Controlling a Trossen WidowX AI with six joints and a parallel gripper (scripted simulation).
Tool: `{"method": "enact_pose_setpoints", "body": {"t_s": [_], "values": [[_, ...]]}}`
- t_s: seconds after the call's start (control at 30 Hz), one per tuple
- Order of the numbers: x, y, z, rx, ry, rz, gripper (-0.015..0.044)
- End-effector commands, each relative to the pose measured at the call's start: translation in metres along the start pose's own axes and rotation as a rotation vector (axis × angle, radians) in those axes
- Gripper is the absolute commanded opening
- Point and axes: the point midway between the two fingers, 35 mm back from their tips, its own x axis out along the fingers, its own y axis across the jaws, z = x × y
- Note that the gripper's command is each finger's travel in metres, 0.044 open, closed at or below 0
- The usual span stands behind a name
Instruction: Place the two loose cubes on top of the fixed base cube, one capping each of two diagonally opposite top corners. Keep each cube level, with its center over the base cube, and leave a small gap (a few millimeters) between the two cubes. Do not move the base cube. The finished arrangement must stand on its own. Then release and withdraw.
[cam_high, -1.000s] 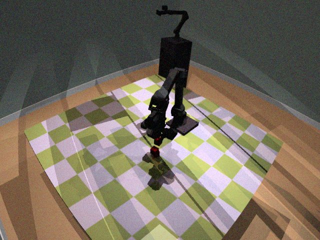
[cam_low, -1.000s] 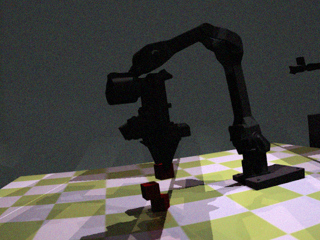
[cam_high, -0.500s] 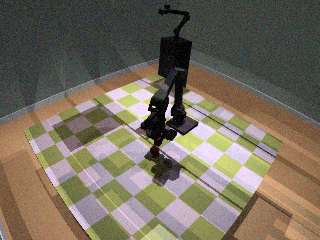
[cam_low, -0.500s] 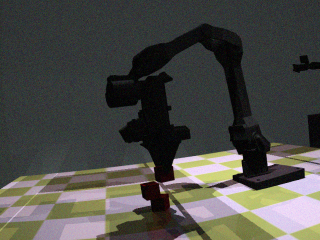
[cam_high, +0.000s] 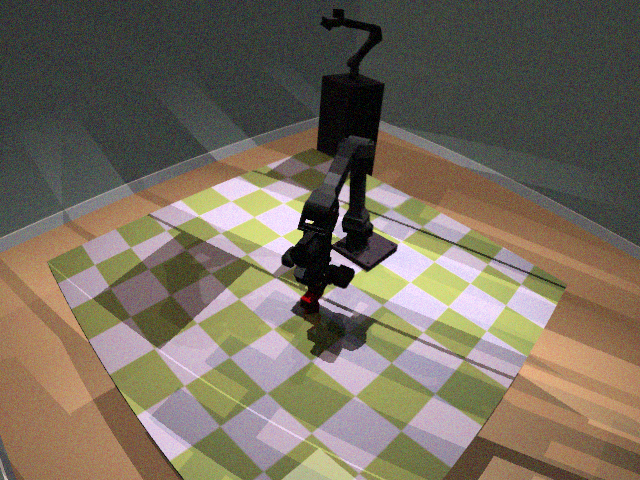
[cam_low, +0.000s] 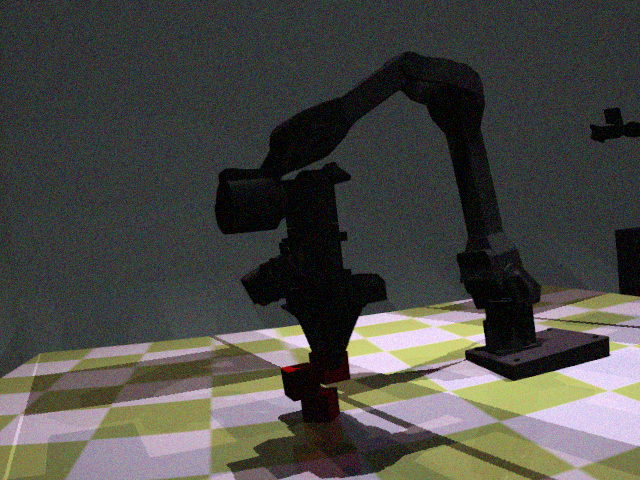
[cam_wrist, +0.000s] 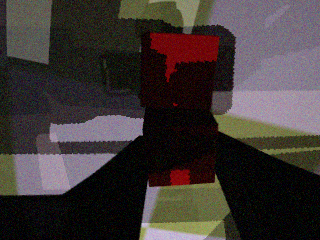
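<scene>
Pincer (cam_high: 312, 298) (cam_low: 328, 356) (cam_wrist: 178, 141) is closed on the second loose cube (cam_low: 338, 367) (cam_wrist: 182, 150), holding it near the top of the base cube (cam_low: 320, 405). The first loose cube (cam_low: 300, 381) (cam_wrist: 180, 70) sits already on the base cube, overhanging one side. Whether the held cube touches the base cube, I cannot tell; a thin light slit shows under its edge in the exterior view. The main danger, I judge, is contact between the two upper cubes: they look very near, so a small sideways error while lowering could push the first one off its corner. If the release comes too high or too far outward, the held cube may tip. Pressing too low could shift the base cube. The arm (cam_high: 338, 175) (cam_low: 372, 103) bends high at the elbow, reaches out from its base plate (cam_high: 379, 253) (cam_low: 578, 346), and its wrist points almost straight down to the tabletop (cam_high: 310, 387) (cam_low: 155, 423).
</scene>
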Motion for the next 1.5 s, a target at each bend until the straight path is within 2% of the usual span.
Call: {"method": "enact_pose_setpoints", "body": {"t_s": [0.0, 1.1, 1.23, 1.47], "values": [[0.0080, -0.0003, -0.0021, -0.016, 0.007, -0.008, 0.0105], [0.0094, -0.0003, -0.0022, -0.017, 0.007, -0.008, 0.0105], [0.0094, -0.0003, -0.0022, -0.017, 0.007, -0.008, 0.0205], [0.0032, 0.0001, -0.0020, -0.013, 0.006, -0.006, 0.0205]]}}
